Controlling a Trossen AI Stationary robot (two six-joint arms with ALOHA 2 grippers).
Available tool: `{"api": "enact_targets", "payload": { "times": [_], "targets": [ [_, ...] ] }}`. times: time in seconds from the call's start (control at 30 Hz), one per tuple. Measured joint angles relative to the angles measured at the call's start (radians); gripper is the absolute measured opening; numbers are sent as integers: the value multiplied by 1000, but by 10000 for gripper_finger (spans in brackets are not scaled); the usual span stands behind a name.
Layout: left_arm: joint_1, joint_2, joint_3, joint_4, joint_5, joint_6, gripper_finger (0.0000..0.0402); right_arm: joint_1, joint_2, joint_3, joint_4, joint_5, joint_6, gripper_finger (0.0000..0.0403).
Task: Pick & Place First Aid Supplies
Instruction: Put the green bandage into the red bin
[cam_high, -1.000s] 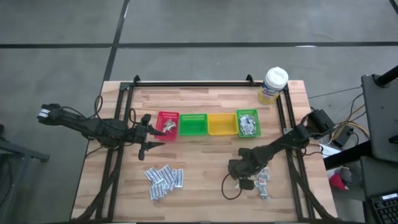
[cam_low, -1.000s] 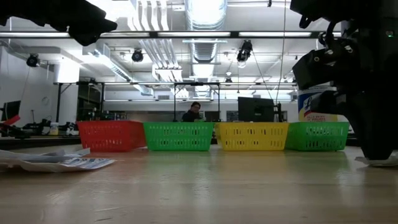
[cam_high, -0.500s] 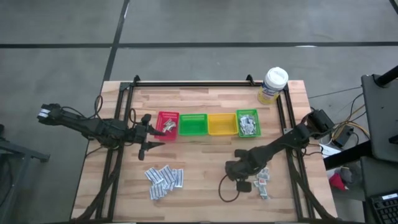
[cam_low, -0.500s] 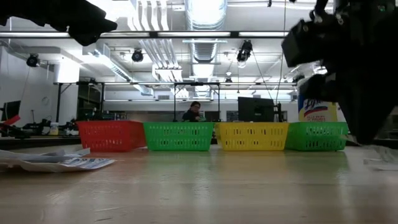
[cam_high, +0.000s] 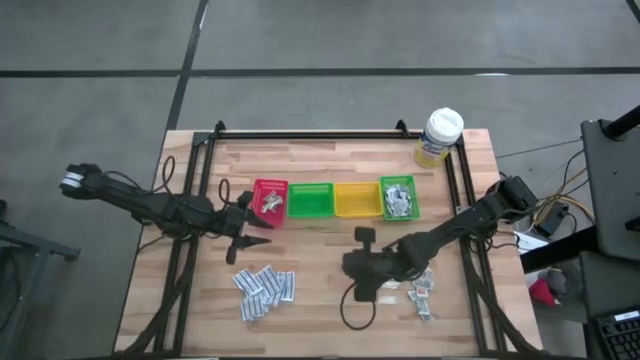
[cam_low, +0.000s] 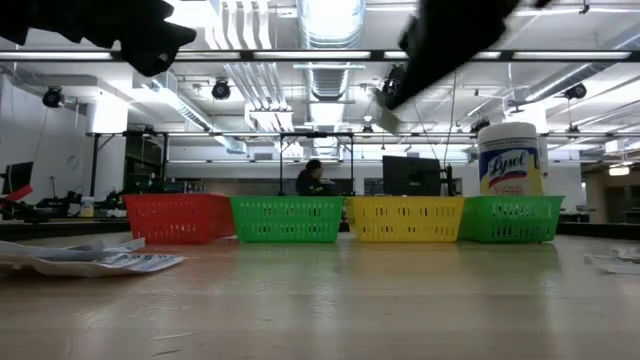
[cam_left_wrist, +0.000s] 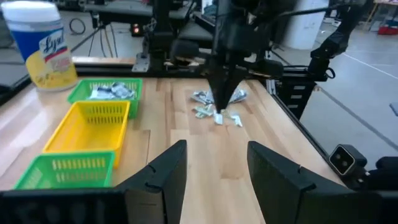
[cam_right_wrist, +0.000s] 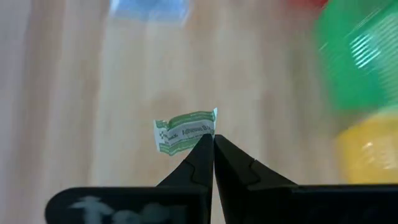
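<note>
My right gripper is shut on a small white and pale green sachet. It hangs over the middle of the table, near the yellow bin, and shows high up in the low view. Behind it, a loose pile of sachets lies flat on the wood. My left gripper is open and empty. It hovers near the red bin, above a white-blue pile. My right gripper pinches one edge of the sachet between its two fingertips. In the left wrist view the fingers point down from above. The sachet is lifted clear of the table and sticks out past the tips.
Red, green, yellow and green bins stand in a row. The red one and the right green one hold sachets. A yellow wipes tub stands at the far right corner. Black rails run along the table sides.
My right gripper has risen from the right pile and swung toward the table's left, carrying the sachet clear of the wood. In the low view it has moved from table level at the right to high near the middle. My left gripper has shifted a little toward the near edge.
</note>
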Motion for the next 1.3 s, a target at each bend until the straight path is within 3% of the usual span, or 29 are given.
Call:
{"api": "enact_targets", "payload": {
  "times": [0.27, 0.57, 0.77, 0.93, 1.3],
  "targets": [
    [0, 111, 0, 160, 9, 79, 165, 0, 0, 4, 308, 544, -112, 8],
    [0, 252, 0, 388, 3, 170, 165, -3, 33, -13, 626, 782, -243, 8],
    [0, 361, 0, 537, -55, 256, 165, -3, 80, -13, 806, 811, -333, 8],
    [1, 420, 0, 633, -64, 281, 165, -5, 99, -14, 850, 828, -355, 8],
    [1, 505, 63, 658, -113, 324, 165, -14, 109, -14, 901, 745, -360, 8]
  ]
}}
